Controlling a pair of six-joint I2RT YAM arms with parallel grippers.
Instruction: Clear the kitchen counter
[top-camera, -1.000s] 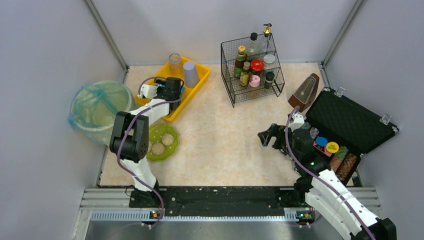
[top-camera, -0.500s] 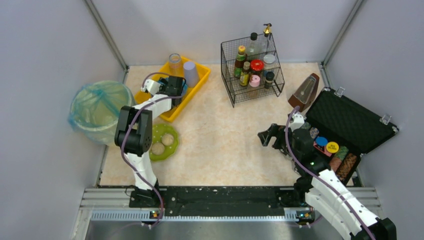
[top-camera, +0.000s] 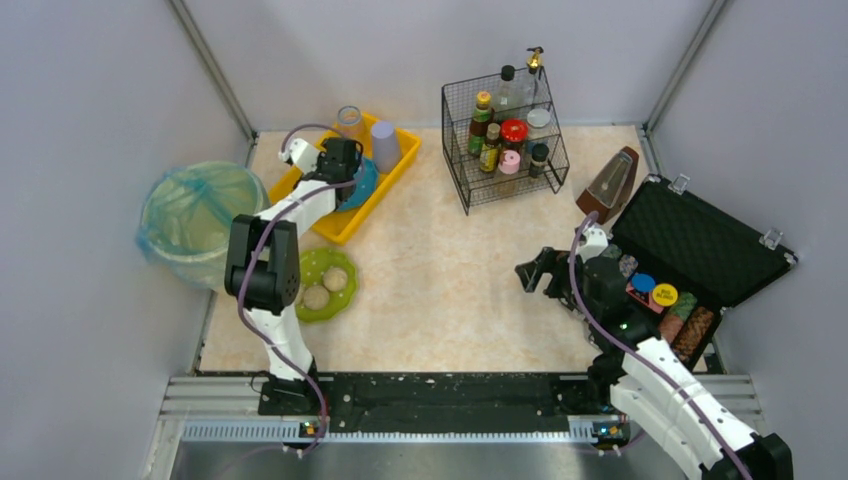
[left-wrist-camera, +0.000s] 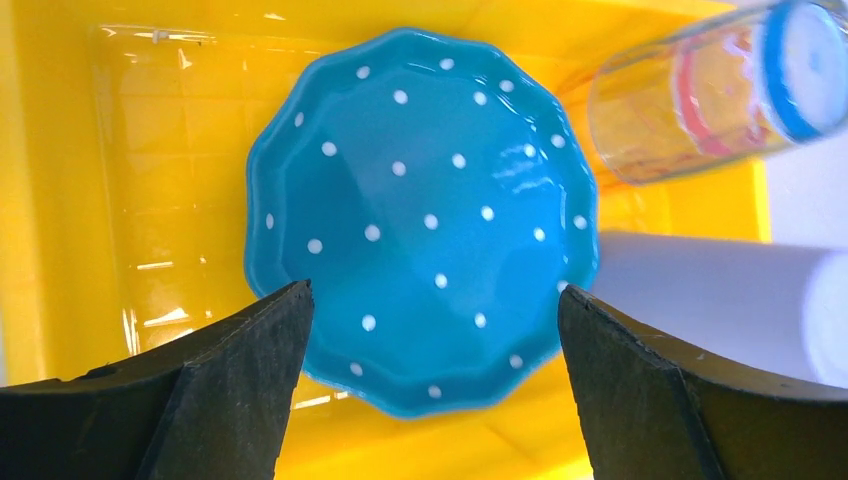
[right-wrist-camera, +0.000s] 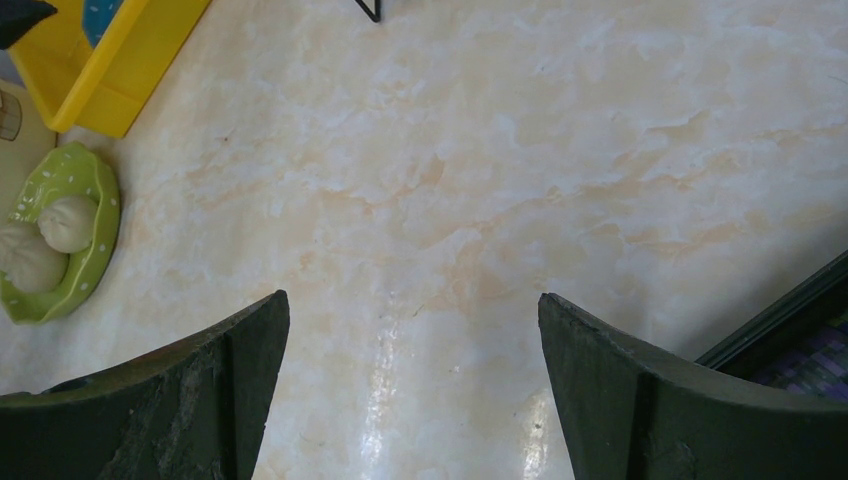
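The kitchen counter (top-camera: 440, 270) is a beige marbled surface; it also fills the right wrist view (right-wrist-camera: 500, 180). A green plate (top-camera: 325, 283) with three pale buns lies at its left side, also seen in the right wrist view (right-wrist-camera: 88, 262). A yellow tray (top-camera: 350, 222) at the back left holds a blue dotted plate (left-wrist-camera: 420, 230), a clear glass (left-wrist-camera: 700, 90) and a lilac cup (top-camera: 382, 146). My left gripper (left-wrist-camera: 430, 330) is open and empty above the blue plate. My right gripper (right-wrist-camera: 412, 330) is open and empty above bare counter at the right (top-camera: 535, 274).
A wire rack (top-camera: 505, 135) of bottles and jars stands at the back. A brown metronome (top-camera: 610, 185) and an open black case (top-camera: 700, 250) with chips sit at the right. A bagged bin (top-camera: 195, 215) stands left of the counter.
My left gripper has turned a little, still over the blue plate in the yellow tray. The right arm has not moved.
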